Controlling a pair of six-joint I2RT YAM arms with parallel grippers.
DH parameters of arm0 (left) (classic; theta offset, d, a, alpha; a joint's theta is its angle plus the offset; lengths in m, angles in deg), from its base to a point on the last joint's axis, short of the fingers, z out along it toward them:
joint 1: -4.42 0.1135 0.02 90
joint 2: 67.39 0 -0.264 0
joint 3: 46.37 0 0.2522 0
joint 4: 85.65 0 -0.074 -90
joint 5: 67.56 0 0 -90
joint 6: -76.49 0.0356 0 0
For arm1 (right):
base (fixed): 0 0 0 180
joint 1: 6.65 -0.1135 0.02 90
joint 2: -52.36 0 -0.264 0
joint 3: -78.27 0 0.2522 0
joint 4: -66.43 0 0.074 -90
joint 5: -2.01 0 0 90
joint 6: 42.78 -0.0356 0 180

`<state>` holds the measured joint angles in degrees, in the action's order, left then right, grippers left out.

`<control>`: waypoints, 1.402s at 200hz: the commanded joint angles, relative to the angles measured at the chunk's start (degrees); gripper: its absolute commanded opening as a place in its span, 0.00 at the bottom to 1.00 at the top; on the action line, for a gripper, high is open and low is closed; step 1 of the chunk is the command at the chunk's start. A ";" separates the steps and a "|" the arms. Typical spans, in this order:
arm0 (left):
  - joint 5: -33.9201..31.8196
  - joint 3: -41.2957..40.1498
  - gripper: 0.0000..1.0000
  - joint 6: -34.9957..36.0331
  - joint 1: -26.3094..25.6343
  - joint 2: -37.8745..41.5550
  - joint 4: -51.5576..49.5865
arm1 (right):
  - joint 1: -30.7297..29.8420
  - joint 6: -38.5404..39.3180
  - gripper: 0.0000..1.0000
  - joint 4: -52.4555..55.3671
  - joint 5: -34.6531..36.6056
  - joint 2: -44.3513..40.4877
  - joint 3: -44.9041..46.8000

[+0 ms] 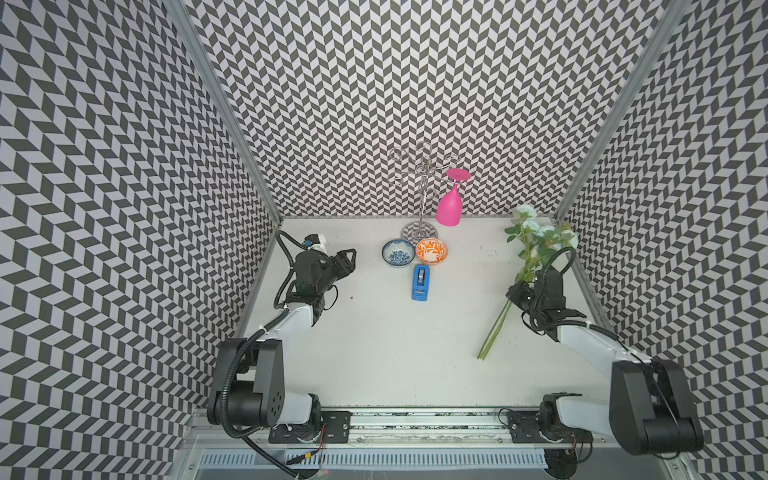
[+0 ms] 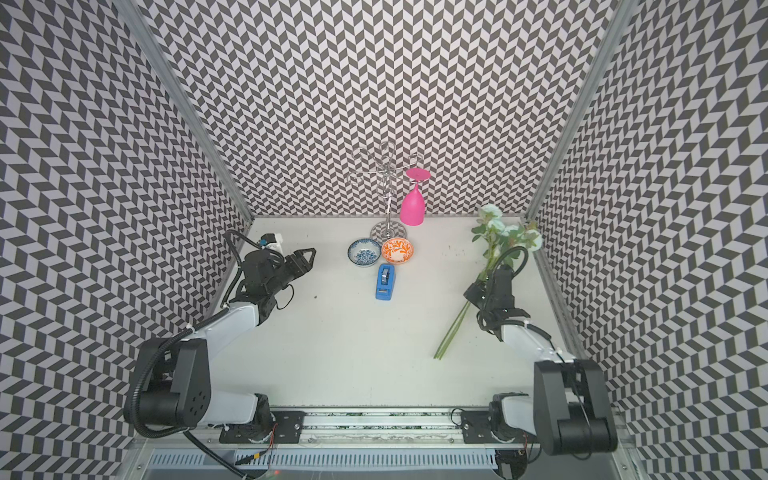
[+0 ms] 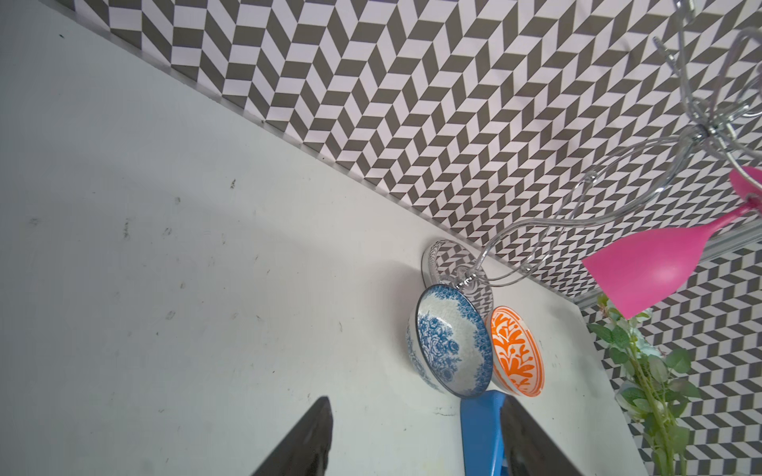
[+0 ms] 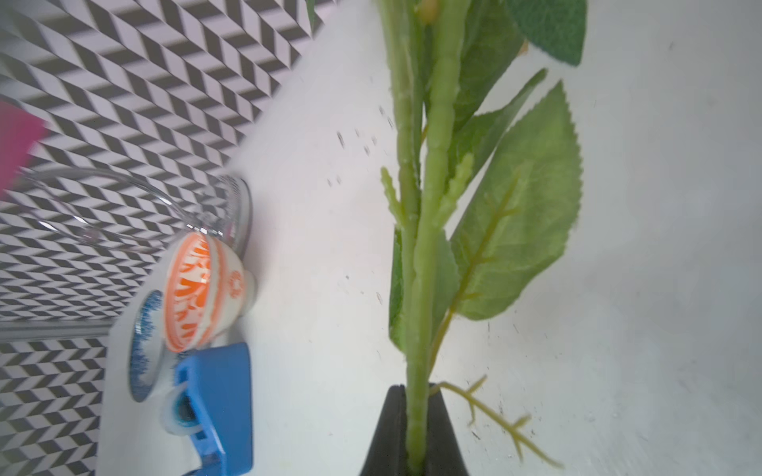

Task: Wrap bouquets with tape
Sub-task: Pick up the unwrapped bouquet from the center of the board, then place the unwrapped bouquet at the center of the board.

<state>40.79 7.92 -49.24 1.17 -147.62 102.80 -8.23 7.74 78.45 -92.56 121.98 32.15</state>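
While fast in the right hand [image 4: 415, 395], the bouquets [image 1: 536, 243].

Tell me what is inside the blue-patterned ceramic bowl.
Nothing: the blue-patterned ceramic bowl looks empty in both top views, only its painted floral design showing. The rim covers part of its near inner wall.

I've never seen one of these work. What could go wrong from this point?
The right gripper holds the bouquet only by its thin stems, so the leafy top could swing or a stem slip out. The tape dispenser lies close beside the blue bowl and orange bowl; the open left gripper might knock them when reaching.
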 commanded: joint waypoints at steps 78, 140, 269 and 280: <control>-1.09 2.16 0.64 -8.05 1.54 16.71 -2.15 | -1.19 20.59 0.00 -16.06 -18.67 -29.60 -6.19; -8.21 1.36 0.64 -8.91 2.37 29.68 -12.53 | -24.42 44.96 0.00 -11.10 -23.31 -12.19 -16.41; -29.61 -11.13 0.64 -9.37 2.37 57.91 -17.44 | -42.17 73.00 0.00 8.65 -11.46 31.69 -30.28; -27.51 -10.38 0.65 -9.16 2.37 54.47 -16.54 | -42.94 75.18 0.00 10.10 -10.78 34.02 -31.42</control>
<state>13.05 -3.38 -58.86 3.34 -88.23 84.71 -49.28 74.86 87.30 -107.62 152.43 4.08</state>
